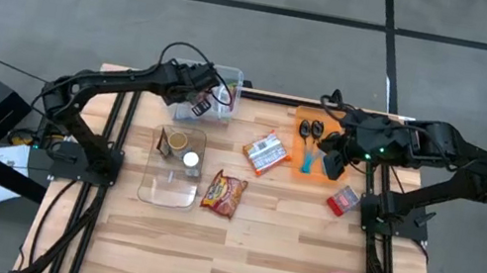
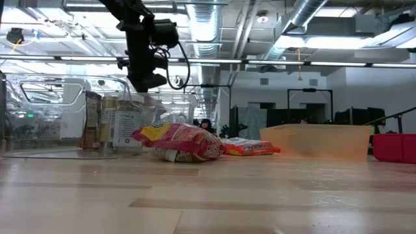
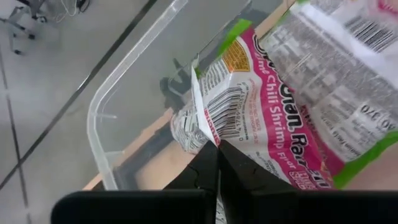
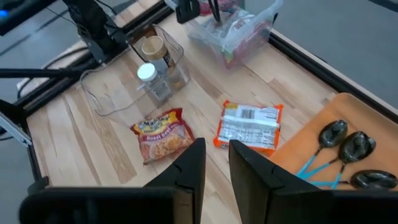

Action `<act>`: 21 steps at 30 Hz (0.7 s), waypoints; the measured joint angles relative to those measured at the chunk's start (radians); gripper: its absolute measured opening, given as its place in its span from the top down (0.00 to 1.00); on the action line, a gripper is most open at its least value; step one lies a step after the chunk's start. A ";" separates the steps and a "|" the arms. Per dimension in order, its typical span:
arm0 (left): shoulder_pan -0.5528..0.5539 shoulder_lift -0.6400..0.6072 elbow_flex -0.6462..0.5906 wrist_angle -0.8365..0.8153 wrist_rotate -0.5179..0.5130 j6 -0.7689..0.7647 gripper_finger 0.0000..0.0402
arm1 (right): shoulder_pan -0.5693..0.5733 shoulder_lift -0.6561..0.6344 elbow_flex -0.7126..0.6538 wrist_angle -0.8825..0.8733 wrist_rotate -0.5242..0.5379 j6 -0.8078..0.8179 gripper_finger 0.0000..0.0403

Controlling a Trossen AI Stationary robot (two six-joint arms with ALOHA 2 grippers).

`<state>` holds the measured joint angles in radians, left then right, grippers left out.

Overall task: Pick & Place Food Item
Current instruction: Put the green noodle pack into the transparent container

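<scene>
While a pink noodle packet [image 3: 261, 118] is pinched by its edge in the closed left hand [image 3: 217, 163], it is held over the clear bin [image 1: 229, 82] at the table's [image 1: 281, 264] far edge. The right hand [image 4: 215, 163] is held empty, fingers slightly apart, above the orange tray [image 1: 319, 175], with two more packets [image 1: 224, 193] [image 1: 267, 152] lying between.

Noodle packet [image 1: 223, 193] beside clear tray [image 1: 149, 190]

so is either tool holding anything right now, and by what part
The left tool pinches a pink ramen packet by its crimped end seam, above the clear bin. The right tool holds nothing.
</scene>
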<state>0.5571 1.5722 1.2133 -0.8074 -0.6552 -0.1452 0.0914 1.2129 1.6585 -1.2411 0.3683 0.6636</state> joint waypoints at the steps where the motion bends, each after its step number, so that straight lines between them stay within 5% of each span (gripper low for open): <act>1: 0.000 0.002 0.000 0.009 0.000 -0.004 1.00 | 0.000 0.000 0.000 0.008 0.000 0.000 0.84; 15: 0.005 0.003 0.000 -0.005 0.000 -0.086 1.00 | 0.000 0.000 0.000 0.017 0.000 -0.005 0.84; 21: 0.005 0.003 0.000 -0.029 0.000 -0.155 0.87 | 0.000 0.000 0.000 0.016 0.000 -0.007 0.84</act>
<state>0.5617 1.5757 1.2133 -0.8368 -0.6548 -0.3005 0.0914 1.2129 1.6585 -1.2247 0.3683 0.6568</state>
